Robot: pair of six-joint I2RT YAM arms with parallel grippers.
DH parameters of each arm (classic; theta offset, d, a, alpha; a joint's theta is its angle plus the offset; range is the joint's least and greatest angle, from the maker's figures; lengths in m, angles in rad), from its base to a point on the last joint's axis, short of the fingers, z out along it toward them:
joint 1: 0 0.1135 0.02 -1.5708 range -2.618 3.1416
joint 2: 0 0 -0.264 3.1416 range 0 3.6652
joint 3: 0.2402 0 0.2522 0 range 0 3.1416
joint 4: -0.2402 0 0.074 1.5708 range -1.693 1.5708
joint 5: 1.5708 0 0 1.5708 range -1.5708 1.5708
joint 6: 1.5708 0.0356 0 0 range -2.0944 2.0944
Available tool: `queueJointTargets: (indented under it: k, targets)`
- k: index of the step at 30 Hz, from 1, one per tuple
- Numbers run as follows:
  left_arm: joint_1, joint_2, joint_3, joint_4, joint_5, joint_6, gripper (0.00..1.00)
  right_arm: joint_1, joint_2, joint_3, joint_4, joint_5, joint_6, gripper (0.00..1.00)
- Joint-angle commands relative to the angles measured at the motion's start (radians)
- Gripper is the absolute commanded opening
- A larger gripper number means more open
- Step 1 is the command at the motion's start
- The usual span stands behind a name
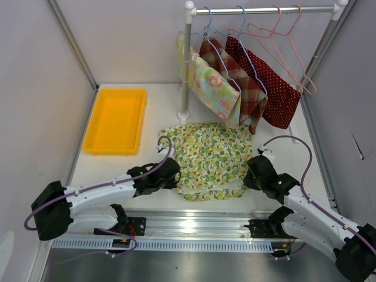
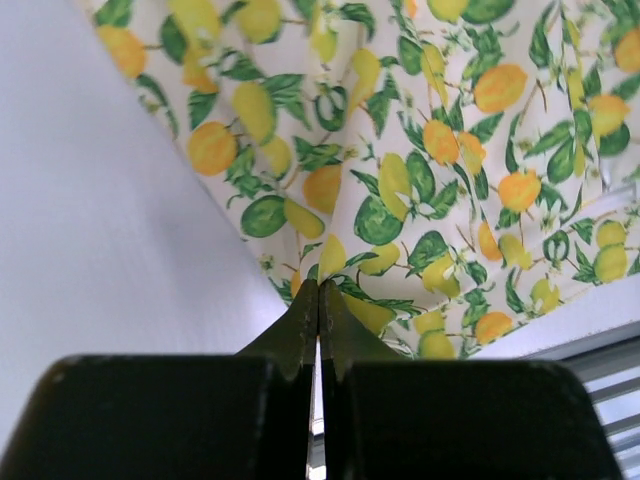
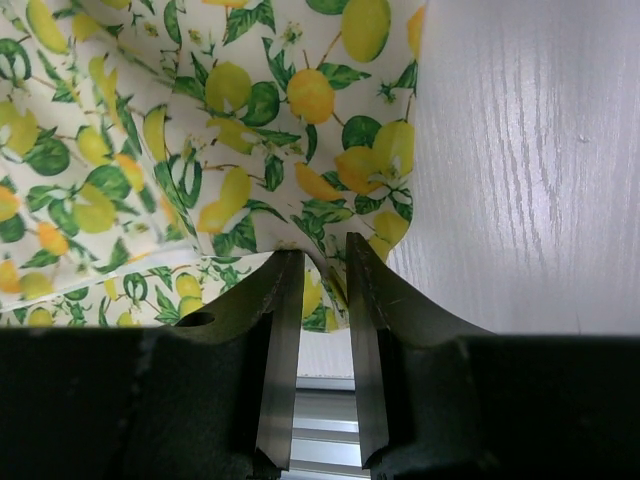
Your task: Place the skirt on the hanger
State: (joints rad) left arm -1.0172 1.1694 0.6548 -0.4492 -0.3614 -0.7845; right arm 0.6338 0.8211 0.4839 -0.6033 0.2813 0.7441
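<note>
the skirt point(image 1: 211, 157), lemon-printed, lies spread flat on the table point(image 1: 155, 111) between my two arms, below the rail point(image 1: 264, 10). my left pincer point(image 1: 175, 174) sits at its left edge. in the left wrist view, that pincer point(image 2: 318, 300) is pressed fully together, with a corner of the cloth point(image 2: 420, 190) pinched at the tips and rising into a small fold. my right pincer point(image 1: 250, 171) is at the skirt's right edge. in the right wrist view, it point(image 3: 325, 275) is partly open, its fingers point(image 3: 285, 330) apart with a fold of the cloth point(image 3: 290, 130) near the tips. a bare pink hanger point(image 1: 300, 60) hangs at the right end of the rail, well apart from the skirt, beside three hung garments. a yellow tray point(image 1: 116, 120) sits to the left.
</note>
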Motion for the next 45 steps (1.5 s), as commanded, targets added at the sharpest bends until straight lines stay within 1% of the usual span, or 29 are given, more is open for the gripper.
queueJointTargets:
  k: [1, 2, 5, 8, 11, 12, 14, 15, 17, 18, 19, 21, 22, 25, 26, 28, 29, 31, 32, 33, 34, 35, 37, 40, 41, 42, 43, 44, 45]
  targets:
    - [0.057, -0.126, -0.081, 0.023, 0.03, -0.105, 0.0, -0.005, -0.01, -0.011, 0.034, 0.012, 0.024, 0.29]
    - [0.068, -0.157, -0.137, 0.023, 0.038, -0.12, 0.0, -0.005, -0.014, -0.011, 0.034, 0.012, 0.027, 0.28]
    - [0.104, -0.261, -0.213, 0.012, 0.048, -0.188, 0.0, -0.002, -0.039, -0.019, 0.033, -0.001, 0.034, 0.29]
    - [0.147, -0.349, -0.271, 0.007, 0.067, -0.234, 0.0, 0.0, -0.072, -0.025, 0.025, -0.013, 0.04, 0.32]
    - [0.202, -0.387, -0.308, 0.043, 0.111, -0.225, 0.0, 0.003, -0.138, -0.028, 0.011, -0.028, 0.052, 0.4]
    - [0.204, -0.386, -0.311, 0.043, 0.121, -0.214, 0.0, 0.003, -0.175, -0.028, 0.008, -0.034, 0.049, 0.45]
    - [0.203, -0.379, -0.307, 0.044, 0.125, -0.194, 0.0, 0.003, -0.212, -0.021, -0.001, -0.057, 0.049, 0.49]
    - [0.204, -0.381, -0.305, 0.046, 0.134, -0.174, 0.04, 0.003, -0.244, -0.018, -0.006, -0.063, 0.047, 0.51]
    - [0.204, -0.387, -0.297, 0.047, 0.139, -0.164, 0.2, 0.003, -0.27, -0.007, -0.019, -0.073, 0.049, 0.54]
    - [0.204, -0.404, -0.29, 0.047, 0.147, -0.144, 0.23, 0.003, -0.278, 0.007, -0.026, -0.073, 0.047, 0.55]
    - [0.204, -0.413, -0.279, 0.04, 0.145, -0.139, 0.3, 0.003, -0.278, 0.015, -0.036, -0.07, 0.046, 0.55]
    - [0.204, -0.441, -0.262, 0.009, 0.148, -0.128, 0.41, 0.003, -0.266, 0.024, -0.036, -0.068, 0.041, 0.57]
    - [0.204, -0.465, -0.236, -0.008, 0.145, -0.125, 0.52, 0.003, -0.246, 0.024, -0.033, -0.068, 0.044, 0.57]
    - [0.207, -0.469, -0.202, -0.043, 0.121, -0.116, 0.64, 0.0, -0.208, 0.018, 0.002, -0.064, 0.041, 0.6]
    - [0.224, -0.45, -0.189, -0.049, 0.108, -0.113, 0.65, -0.003, -0.171, 0.016, 0.017, -0.065, 0.037, 0.6]
    - [0.25, -0.397, -0.164, -0.031, 0.11, -0.085, 0.65, -0.019, -0.12, 0.01, 0.071, -0.07, 0.023, 0.63]
    - [0.282, -0.325, -0.152, -0.017, 0.102, -0.078, 0.65, -0.031, -0.058, 0.012, 0.083, -0.07, 0.011, 0.63]
    - [0.321, -0.254, -0.13, 0.036, 0.111, -0.044, 0.64, -0.08, 0.001, 0.015, 0.121, -0.088, -0.008, 0.64]
    - [0.348, -0.184, -0.109, 0.055, 0.105, -0.035, 0.64, -0.097, 0.039, 0.01, 0.141, -0.099, -0.015, 0.66]
    - [0.361, -0.148, -0.098, 0.069, 0.099, -0.01, 0.64, -0.115, 0.055, 0.005, 0.158, -0.111, -0.031, 0.67]
    - [0.412, -0.01, -0.069, 0.12, 0.099, 0.026, 0.64, -0.2, 0.094, 0.001, 0.215, -0.173, -0.057, 0.68]
    - [0.413, -0.008, -0.063, 0.132, 0.104, 0.034, 0.64, -0.201, 0.105, 0.001, 0.227, -0.174, -0.064, 0.68]
    - [0.456, 0.077, -0.037, 0.156, 0.128, 0.062, 0.63, -0.243, 0.137, 0.008, 0.249, -0.206, -0.075, 0.7]
    - [0.482, 0.142, 0.02, 0.195, 0.136, 0.099, 0.62, -0.256, 0.211, 0.012, 0.29, -0.234, -0.081, 0.7]
    - [0.483, 0.195, 0.041, 0.19, 0.133, 0.109, 0.6, -0.256, 0.245, 0.009, 0.313, -0.237, -0.08, 0.7]
    - [0.486, 0.225, 0.096, 0.181, 0.136, 0.123, 0.58, -0.256, 0.26, 0.007, 0.322, -0.237, -0.077, 0.69]
    - [0.497, 0.252, 0.117, 0.175, 0.136, 0.136, 0.56, -0.261, 0.279, 0.007, 0.333, -0.238, -0.077, 0.69]
    - [0.506, 0.28, 0.13, 0.172, 0.137, 0.154, 0.49, -0.264, 0.295, 0.008, 0.349, -0.24, -0.078, 0.69]
    - [0.512, 0.323, 0.161, 0.173, 0.145, 0.162, 0.45, -0.267, 0.326, 0.009, 0.356, -0.241, -0.083, 0.69]
